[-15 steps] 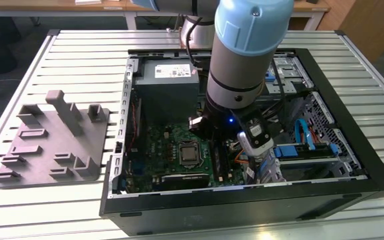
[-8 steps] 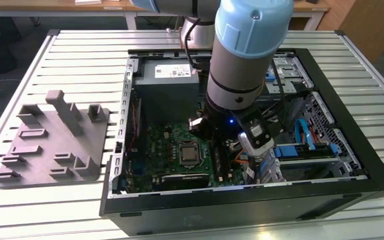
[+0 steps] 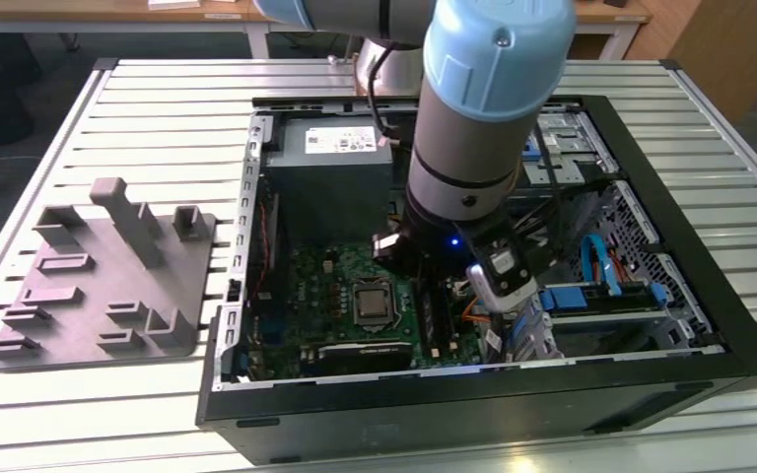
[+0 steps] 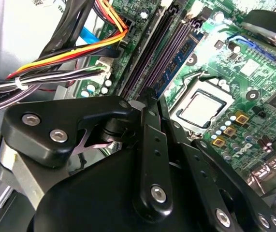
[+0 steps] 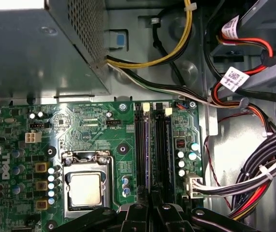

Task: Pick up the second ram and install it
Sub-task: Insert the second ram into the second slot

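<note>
Reaching down into the open computer box (image 3: pixel 484 399) on the worktop (image 3: pixel 155 89), the arm (image 3: pixel 484 128) fills the middle of the exterior view. A gray holder (image 3: pixel 115 276) lies at the exterior view's left. Both wrist views look closer: the bluish memory stick (image 4: pixel 174 65) (image 5: pixel 147 145) stands in a black slot on the green board (image 4: pixel 254 72). The tool (image 4: pixel 151 99) (image 5: pixel 152 205) is squeezed nearly shut at the stick's near end. I cannot tell if it pinches the stick.

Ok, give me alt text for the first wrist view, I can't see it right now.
The gripper sits over the black memory slots of the green motherboard, beside the bare processor. A grey power supply and bundled cables surround the board.
</note>
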{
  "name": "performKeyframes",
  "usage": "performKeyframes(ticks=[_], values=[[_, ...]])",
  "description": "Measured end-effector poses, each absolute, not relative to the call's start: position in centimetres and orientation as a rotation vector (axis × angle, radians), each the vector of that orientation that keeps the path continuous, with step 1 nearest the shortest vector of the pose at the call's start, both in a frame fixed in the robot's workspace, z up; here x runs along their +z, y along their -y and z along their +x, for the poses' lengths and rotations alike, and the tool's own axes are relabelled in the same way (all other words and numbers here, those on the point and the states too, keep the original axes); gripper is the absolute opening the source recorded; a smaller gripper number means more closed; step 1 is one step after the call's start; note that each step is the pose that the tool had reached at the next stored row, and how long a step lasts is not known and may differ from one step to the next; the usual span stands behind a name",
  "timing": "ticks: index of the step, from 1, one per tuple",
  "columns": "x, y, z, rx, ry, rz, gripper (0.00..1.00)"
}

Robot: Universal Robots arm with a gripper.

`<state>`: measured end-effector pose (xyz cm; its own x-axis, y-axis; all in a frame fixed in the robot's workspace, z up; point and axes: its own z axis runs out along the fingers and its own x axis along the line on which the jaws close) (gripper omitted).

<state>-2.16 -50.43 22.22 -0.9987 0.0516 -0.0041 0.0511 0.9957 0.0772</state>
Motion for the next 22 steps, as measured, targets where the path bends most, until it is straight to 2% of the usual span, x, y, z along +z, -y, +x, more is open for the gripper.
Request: performKeyframes(ticks=[22], values=[[21.67, 50.43, -2.37, 0.094, -3.132, 0.094, 0.14]])
